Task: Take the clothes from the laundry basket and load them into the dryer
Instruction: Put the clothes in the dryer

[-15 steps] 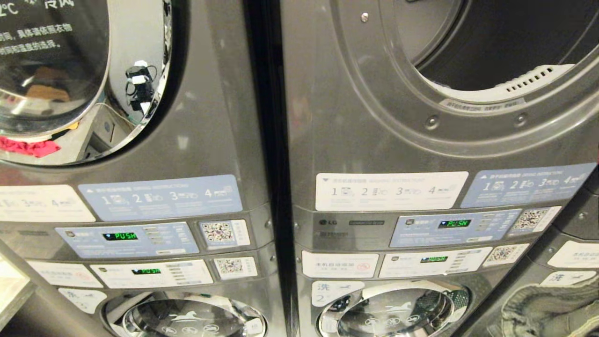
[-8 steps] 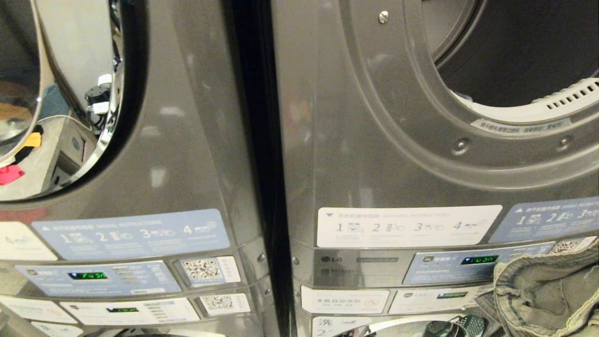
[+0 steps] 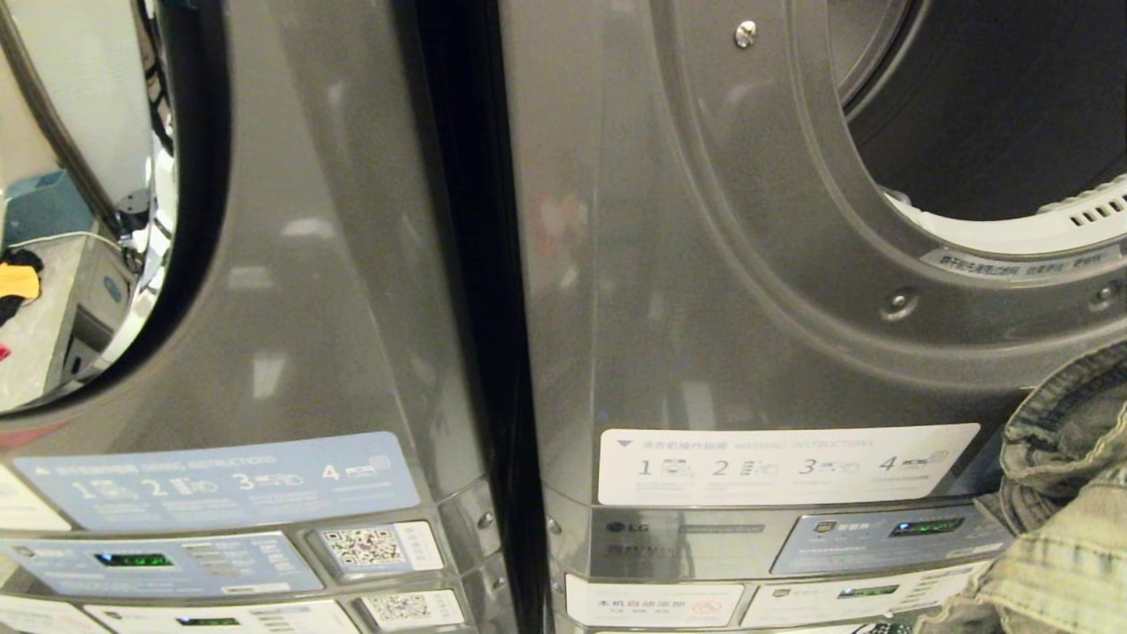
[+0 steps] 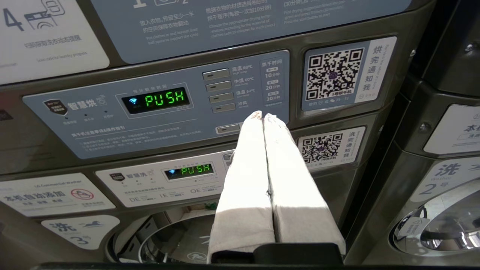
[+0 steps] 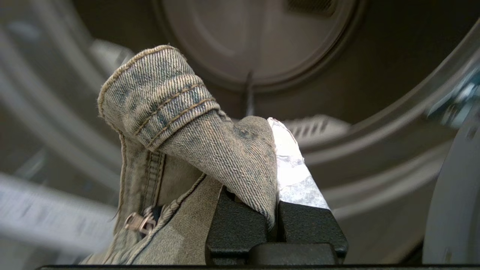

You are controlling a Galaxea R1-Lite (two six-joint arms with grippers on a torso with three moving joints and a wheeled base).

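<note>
The denim garment [image 3: 1057, 493] has risen toward the dryer [image 3: 986, 132], clamped in the right end effector [image 5: 275, 165].

"PUSH" is shown in green on two displays [image 4: 160, 100] [image 4: 194, 170] of the machine's control panels. Steps 1 to 4 are numbered on the white instruction label [image 3: 786, 464], and "LG" [image 3: 627, 527] is marked on the panel below it. "10", "20" and "30" are printed beside the panel buttons [image 4: 272, 81].
</note>
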